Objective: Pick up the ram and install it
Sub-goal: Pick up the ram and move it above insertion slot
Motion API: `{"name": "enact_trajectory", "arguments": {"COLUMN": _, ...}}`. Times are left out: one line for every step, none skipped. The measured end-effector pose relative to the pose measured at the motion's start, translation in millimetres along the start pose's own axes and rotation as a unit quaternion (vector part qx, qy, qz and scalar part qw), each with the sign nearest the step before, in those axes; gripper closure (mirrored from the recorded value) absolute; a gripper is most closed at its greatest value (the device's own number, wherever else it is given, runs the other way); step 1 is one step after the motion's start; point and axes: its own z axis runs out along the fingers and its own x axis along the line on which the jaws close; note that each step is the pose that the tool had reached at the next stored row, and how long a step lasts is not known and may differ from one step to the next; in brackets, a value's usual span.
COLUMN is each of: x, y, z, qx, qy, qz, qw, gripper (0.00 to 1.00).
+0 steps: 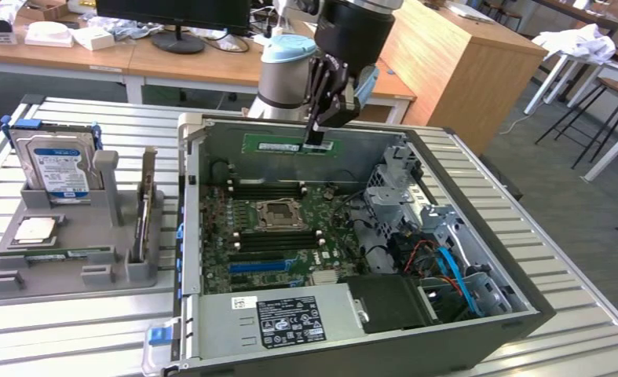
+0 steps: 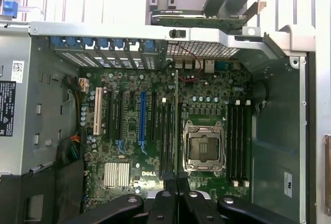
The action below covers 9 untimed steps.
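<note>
Pincer (image 1: 316, 139) clamped shut on the ram (image 1: 275, 144), gripping its upper edge nearer one end. Stick held level, clear above the motherboard (image 1: 277, 236) inside the open computer case (image 1: 445, 345) directly beneath the pincer.

Jaws clamp the ram (image 1: 277, 144) — level above the open case (image 1: 508, 245).

The ram (image 1: 286, 144) is green, the pincer (image 1: 317, 143) black. The motherboard (image 1: 277, 236) is dark green with one blue slot (image 1: 256, 267). The hard drive (image 1: 60, 174) carries a blue-and-white label, its holder (image 1: 78, 273) grey; the surface (image 1: 57, 334) is ribbed silver.
</note>
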Motion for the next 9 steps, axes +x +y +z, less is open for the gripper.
{"name": "enact_trajectory", "arguments": {"x": 0.0, "y": 0.0, "z": 0.0, "qx": 0.0000, "qy": 0.0000, "qz": 0.000, "qw": 1.0000, "gripper": 0.89}}
{"name": "enact_trajectory", "arguments": {"x": 0.0, "y": 0.0, "z": 0.0, "qx": 0.0000, "qy": -0.0001, "qz": 0.000, "qw": 1.0000, "gripper": 0.89}}
{"name": "enact_trajectory", "arguments": {"x": 0.0, "y": 0.0, "z": 0.0, "qx": 0.0000, "qy": 0.0000, "qz": 0.000, "qw": 1.0000, "gripper": 0.89}}
{"name": "enact_trajectory", "arguments": {"x": 0.0, "y": 0.0, "z": 0.0, "qx": 0.0000, "qy": -0.0001, "qz": 0.000, "qw": 1.0000, "gripper": 0.89}}
{"name": "enact_trajectory", "arguments": {"x": 0.0, "y": 0.0, "z": 0.0, "qx": 0.0000, "qy": -0.0001, "qz": 0.000, "qw": 1.0000, "gripper": 0.89}}
{"name": "enact_trajectory", "arguments": {"x": 0.0, "y": 0.0, "z": 0.0, "qx": 0.0000, "qy": 0.0000, "qz": 0.000, "qw": 1.0000, "gripper": 0.89}}
{"name": "enact_trajectory", "arguments": {"x": 0.0, "y": 0.0, "z": 0.0, "qx": 0.0000, "qy": -0.0001, "qz": 0.000, "qw": 1.0000, "gripper": 0.89}}
{"name": "enact_trajectory", "arguments": {"x": 0.0, "y": 0.0, "z": 0.0, "qx": 0.0000, "qy": 0.0000, "qz": 0.000, "qw": 1.0000, "gripper": 0.89}}
{"name": "enact_trajectory", "arguments": {"x": 0.0, "y": 0.0, "z": 0.0, "qx": 0.0000, "qy": 0.0000, "qz": 0.000, "qw": 1.0000, "gripper": 0.89}}
